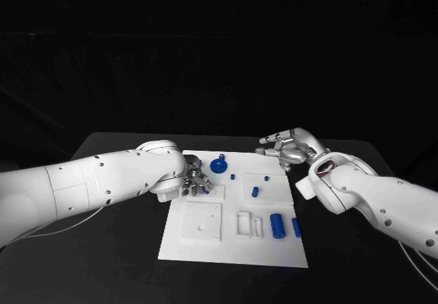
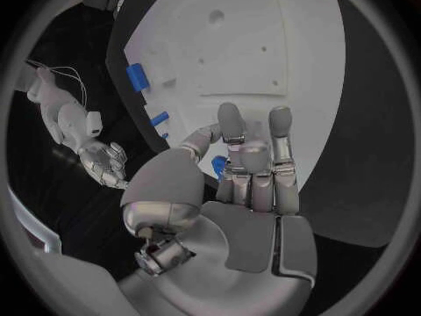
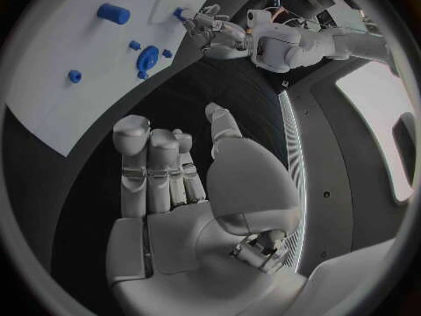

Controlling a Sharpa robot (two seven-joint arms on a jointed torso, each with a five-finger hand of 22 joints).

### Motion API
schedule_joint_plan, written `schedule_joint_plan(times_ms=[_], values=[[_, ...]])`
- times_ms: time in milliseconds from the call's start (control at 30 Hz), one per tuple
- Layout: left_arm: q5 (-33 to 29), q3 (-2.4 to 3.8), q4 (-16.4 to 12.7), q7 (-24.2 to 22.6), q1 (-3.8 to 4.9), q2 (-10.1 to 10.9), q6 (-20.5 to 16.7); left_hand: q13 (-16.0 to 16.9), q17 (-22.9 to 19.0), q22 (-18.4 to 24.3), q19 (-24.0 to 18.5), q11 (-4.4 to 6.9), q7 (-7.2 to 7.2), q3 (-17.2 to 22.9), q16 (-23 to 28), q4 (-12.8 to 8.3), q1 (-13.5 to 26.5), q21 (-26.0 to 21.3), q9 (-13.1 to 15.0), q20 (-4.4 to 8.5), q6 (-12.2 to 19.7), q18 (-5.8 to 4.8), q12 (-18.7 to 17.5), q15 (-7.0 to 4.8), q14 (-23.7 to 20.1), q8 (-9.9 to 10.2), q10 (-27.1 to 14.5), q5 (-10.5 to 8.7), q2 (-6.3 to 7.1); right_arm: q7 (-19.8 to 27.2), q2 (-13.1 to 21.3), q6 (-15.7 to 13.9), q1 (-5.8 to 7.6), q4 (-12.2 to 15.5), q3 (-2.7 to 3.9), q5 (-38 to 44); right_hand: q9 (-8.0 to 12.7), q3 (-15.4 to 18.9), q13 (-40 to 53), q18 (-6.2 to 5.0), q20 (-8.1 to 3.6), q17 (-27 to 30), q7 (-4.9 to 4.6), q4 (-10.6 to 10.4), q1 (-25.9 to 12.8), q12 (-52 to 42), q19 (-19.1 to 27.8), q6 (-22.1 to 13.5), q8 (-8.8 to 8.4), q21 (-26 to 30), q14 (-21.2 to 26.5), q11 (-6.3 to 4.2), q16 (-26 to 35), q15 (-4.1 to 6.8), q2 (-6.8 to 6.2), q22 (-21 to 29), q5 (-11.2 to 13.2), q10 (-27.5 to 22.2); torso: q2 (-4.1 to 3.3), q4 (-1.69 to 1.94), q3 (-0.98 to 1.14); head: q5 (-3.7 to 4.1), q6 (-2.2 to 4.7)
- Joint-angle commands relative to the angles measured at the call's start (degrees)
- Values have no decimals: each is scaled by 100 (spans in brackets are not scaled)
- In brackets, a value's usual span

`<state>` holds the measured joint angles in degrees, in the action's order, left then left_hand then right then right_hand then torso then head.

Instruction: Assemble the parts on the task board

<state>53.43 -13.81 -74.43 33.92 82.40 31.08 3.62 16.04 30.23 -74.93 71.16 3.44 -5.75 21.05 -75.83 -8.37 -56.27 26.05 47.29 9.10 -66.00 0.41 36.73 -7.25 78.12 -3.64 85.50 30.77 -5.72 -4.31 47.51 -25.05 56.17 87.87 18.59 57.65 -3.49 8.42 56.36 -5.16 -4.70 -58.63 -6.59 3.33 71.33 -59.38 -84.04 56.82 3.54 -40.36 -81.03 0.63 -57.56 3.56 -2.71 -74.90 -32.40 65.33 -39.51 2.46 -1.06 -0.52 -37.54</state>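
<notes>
down front two blue cylinders (image 1: 285, 226) lie loose, left hand (image 1: 195, 180) pinches a small blue part (image 2: 219, 165) that could slip sideways, right hand (image 1: 290, 147) hovers empty, fingers apart.

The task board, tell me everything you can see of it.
The task board is a flat white plate, plastic by its look, lying level on the black table between the two arms. Its near half has a raised square panel and shallow rectangular pockets; small blue parts lie and stand across it. The left hand is at its left edge, fingers on a blue part. The right hand hangs open beyond its far right corner.
</notes>
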Motion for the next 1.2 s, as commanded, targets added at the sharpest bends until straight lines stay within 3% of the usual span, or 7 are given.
schedule_joint_plan(times_ms=[33, 367, 1200], values=[[-66, -4, 12, -47, -30, -24, -54, -5, -8, -113, -39, 188, 877, 119, 15, -100, 14, 22, -18, -3, -1540, -41, 1, -119, 139, -25, 134, -9, -61, 18, -6, 81, -1, 13, 3, 52, -6, 1, -1, -58, 14, 4, 14, 25, -26, 11, -58, 42, -1, 21, 27, -3, 18, -7, 35, -464, -35, -28, -7, -4, 0, 15, -7], [-12, -4, 0, -100, -51, -29, -228, -12, -18, -112, -38, 188, 876, 118, 21, -84, 11, 20, -24, -1, -1537, -41, -3, -122, 138, -25, 133, -15, -64, 14, -8, 88, -2, 16, 3, 52, -8, -5, 2, -57, 13, 4, 17, 36, -33, 8, -58, 81, 1, 25, 28, -5, 19, -5, 44, -463, -38, -26, 2, 11, -1, 43, -39], [450, -4, -150, -43, -138, -18, -21, -39, -46, -113, -38, 186, 873, 115, 35, -54, -23, 23, -47, -4, -1526, -41, -20, -119, 138, -25, 134, -71, -61, -16, -6, 158, -3, 38, 3, 52, -9, -7, 1, -56, 12, 6, 19, 43, -48, 12, -57, 102, 2, 28, 30, -7, 23, -5, 52, -462, -92, -30, 11, 8, 2, 62, -56]])
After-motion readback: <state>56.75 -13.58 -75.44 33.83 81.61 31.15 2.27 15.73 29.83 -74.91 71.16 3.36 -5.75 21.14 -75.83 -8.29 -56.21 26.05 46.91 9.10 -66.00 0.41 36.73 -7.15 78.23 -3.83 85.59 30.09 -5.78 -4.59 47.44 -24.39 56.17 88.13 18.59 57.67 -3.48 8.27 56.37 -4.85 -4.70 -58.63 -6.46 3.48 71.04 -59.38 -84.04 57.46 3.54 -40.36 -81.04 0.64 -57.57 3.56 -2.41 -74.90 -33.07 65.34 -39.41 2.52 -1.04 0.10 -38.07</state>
